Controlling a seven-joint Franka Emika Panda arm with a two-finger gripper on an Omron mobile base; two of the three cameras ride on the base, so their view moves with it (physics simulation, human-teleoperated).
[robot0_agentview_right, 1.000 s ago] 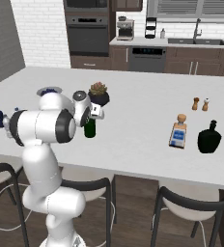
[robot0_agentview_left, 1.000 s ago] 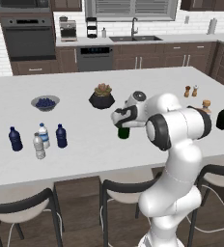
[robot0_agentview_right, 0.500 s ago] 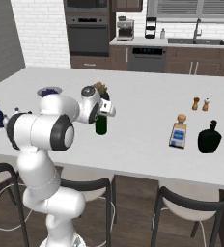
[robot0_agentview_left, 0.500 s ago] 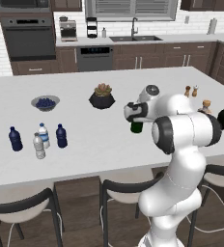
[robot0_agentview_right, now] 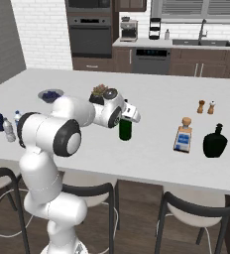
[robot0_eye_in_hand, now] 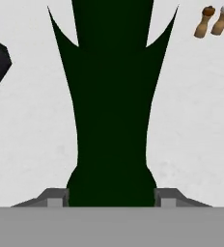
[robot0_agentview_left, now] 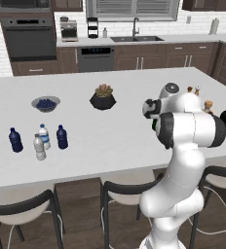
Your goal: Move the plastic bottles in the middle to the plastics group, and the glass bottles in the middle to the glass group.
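Gripping the green glass bottle (robot0_agentview_right: 125, 129) at its neck, the gripper (robot0_agentview_right: 128, 113) held it upright over the white island counter (robot0_agentview_right: 151, 149), with the glass group (robot0_agentview_right: 200, 140) at its 3 o'clock.

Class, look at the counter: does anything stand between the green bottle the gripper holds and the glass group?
Nothing visible does. The green bottle sits in the gripper; bare counter lies between it and the squarish clear bottle and black bottle.
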